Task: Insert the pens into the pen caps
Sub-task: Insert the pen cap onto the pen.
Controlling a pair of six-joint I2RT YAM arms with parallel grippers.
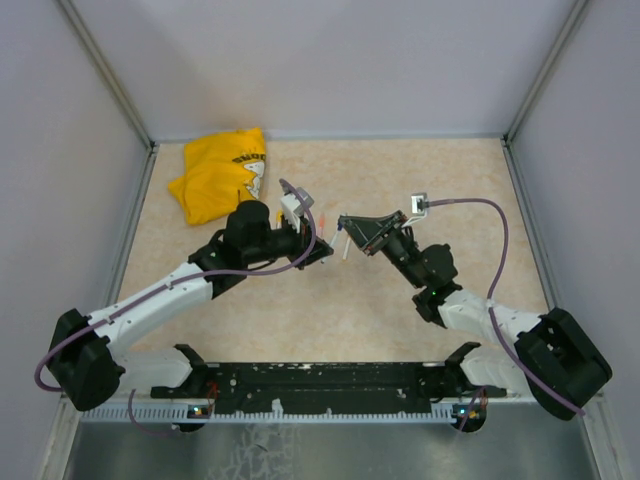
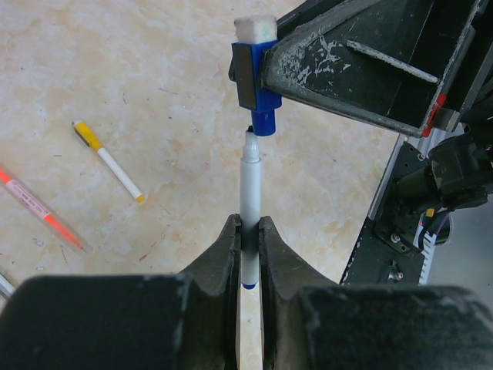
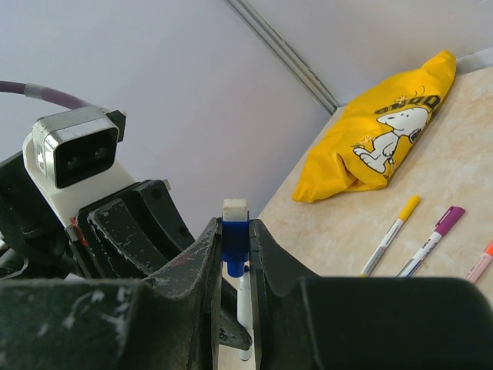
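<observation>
Left gripper (image 2: 248,231) clamped on a white pen (image 2: 251,181) over the tabletop's middle, tip right at the mouth of the blue cap (image 2: 263,116) pinched tight in the right gripper (image 3: 236,231); yellow cloth (image 1: 220,175) near the far left corner.

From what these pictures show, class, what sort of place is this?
Probably a robot lab test cell: plain grey walls box in a beige tabletop, a left arm and right arm are bolted to a rail at its near edge, and a camera sits on each wrist.
</observation>
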